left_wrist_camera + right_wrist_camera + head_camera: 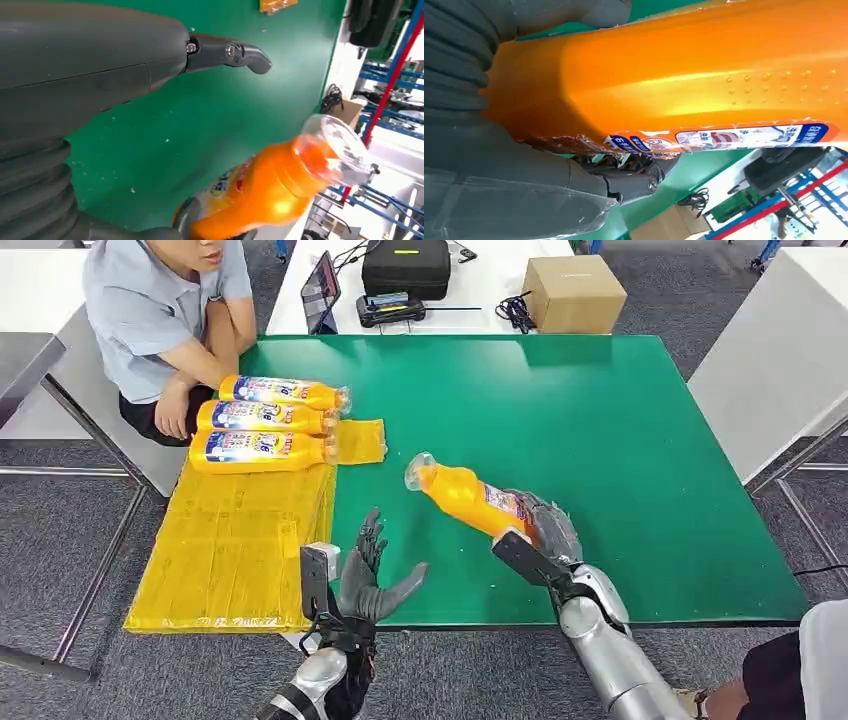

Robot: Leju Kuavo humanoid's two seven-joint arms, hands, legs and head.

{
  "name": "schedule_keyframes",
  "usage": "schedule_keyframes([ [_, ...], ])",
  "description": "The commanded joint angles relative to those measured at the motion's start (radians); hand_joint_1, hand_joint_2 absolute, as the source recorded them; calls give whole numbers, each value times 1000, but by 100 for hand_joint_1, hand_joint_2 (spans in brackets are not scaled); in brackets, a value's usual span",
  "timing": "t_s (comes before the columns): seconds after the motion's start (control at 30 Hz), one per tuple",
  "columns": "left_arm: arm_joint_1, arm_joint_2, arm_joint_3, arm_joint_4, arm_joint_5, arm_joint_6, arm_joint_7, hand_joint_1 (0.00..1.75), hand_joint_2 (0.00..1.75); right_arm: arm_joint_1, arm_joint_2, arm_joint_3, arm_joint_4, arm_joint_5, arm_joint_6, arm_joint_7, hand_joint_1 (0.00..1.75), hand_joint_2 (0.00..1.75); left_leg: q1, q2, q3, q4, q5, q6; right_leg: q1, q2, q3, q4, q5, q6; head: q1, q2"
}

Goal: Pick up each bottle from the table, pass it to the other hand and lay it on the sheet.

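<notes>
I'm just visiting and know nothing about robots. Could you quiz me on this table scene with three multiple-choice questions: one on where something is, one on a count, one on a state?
1. Where do the laid-down bottles lie?
A. on the yellow sheet
B. on the cardboard box
C. on the floor

2. How many bottles lie there?
A. one
B. three
C. five

3. What is the left hand doing?
A. gripping a bottle
B. open, holding nothing
C. pressing the sheet

Answers:
1 A: they rest at the sheet's far end.
2 B: three side by side.
3 B: fingers spread; the right hand holds the orange bottle.
</notes>
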Motion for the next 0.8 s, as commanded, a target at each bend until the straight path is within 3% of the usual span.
schedule_keyframes([
  [0.03, -44, 14, -13, 82, 7, -3, 4, 0, 175, -17, 10, -11, -6, -5, 7, -1, 175, 175, 1, 2, 3, 0, -1, -2, 1, 1, 3, 0, -1, -2, 0, 0],
  [0.3, -45, 14, -12, 81, 12, -9, 5, 0, 175, -18, 9, -9, -6, -8, 10, -5, 175, 175, 1, 1, 2, 0, -1, -2, 1, 1, 2, 0, 0, -2, 0, 0],
  [0.43, -74, 20, -25, 122, 51, -85, 55, 0, 175, -28, 26, 22, -32, -34, 38, -39, 175, 175, 1, 2, 1, 0, -1, -2, 1, 1, 1, 0, 0, -2, 0, 0],
  [0.8, -117, 3, -20, 117, 30, -129, -5, 0, 175, -71, 68, 141, -23, -47, 93, -43, 175, 175, 2, 4, 2, 2, -2, -2, 2, 3, 2, 1, -1, -3, 0, 0],
])
